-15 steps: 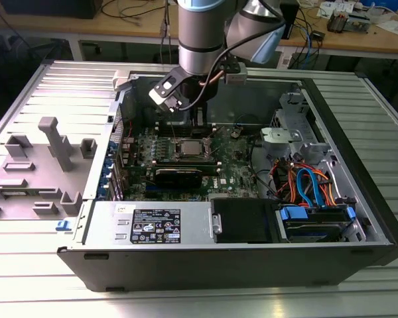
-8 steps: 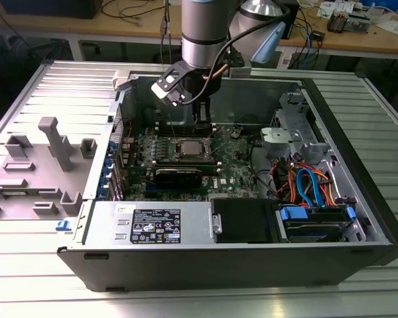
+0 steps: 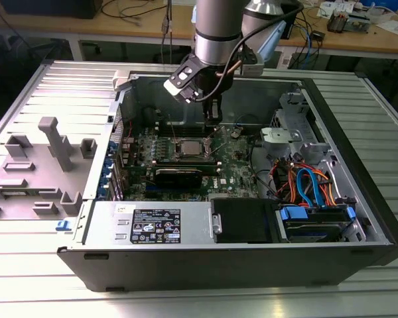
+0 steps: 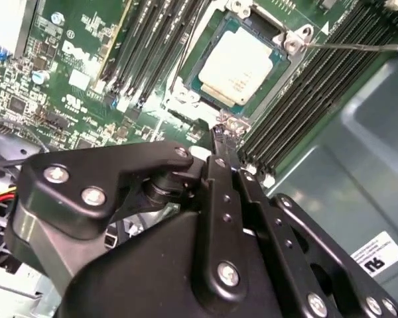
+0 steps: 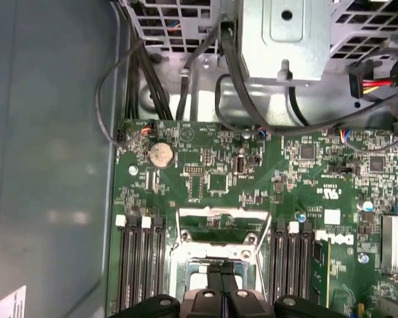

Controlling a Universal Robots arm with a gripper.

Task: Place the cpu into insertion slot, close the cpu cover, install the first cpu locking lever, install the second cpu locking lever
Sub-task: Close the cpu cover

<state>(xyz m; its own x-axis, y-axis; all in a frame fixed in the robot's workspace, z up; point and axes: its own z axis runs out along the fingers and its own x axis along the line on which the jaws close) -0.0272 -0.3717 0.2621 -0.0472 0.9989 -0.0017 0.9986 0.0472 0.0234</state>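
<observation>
- Claw (image 4: 220, 136): fingers drawn together, nothing visible between them. In the second wrist view the tips hover above the board, near one corner of the socket.
- cpu (image 4: 239, 63): lies flat and square inside the insertion slot (image 5: 186, 254), silver top up, green border showing evenly all round. Step one judged done.
- cpu cover (image 5: 224, 213): in the first wrist view a thin metal frame with a large window stands just beyond the socket, green board visible through it. Judged to be swung up, so not yet closed, though the angle leaves some doubt.
- Locking lever (image 4: 358, 46): a thin wire rod reaches out across the memory slots (image 4: 152, 46) on one side of the socket. It appears free, not hooked down. The second lever can be made out on the other side, also raised.
- Progress: one of four steps complete; cover and both levers remain.
- Further out: the motherboard (image 5: 219, 172) lies in the open computer case (image 3: 252, 265), which rests on its side on the ribbed metal counter (image 3: 199, 301). The arm reaches down into the case from above.
</observation>
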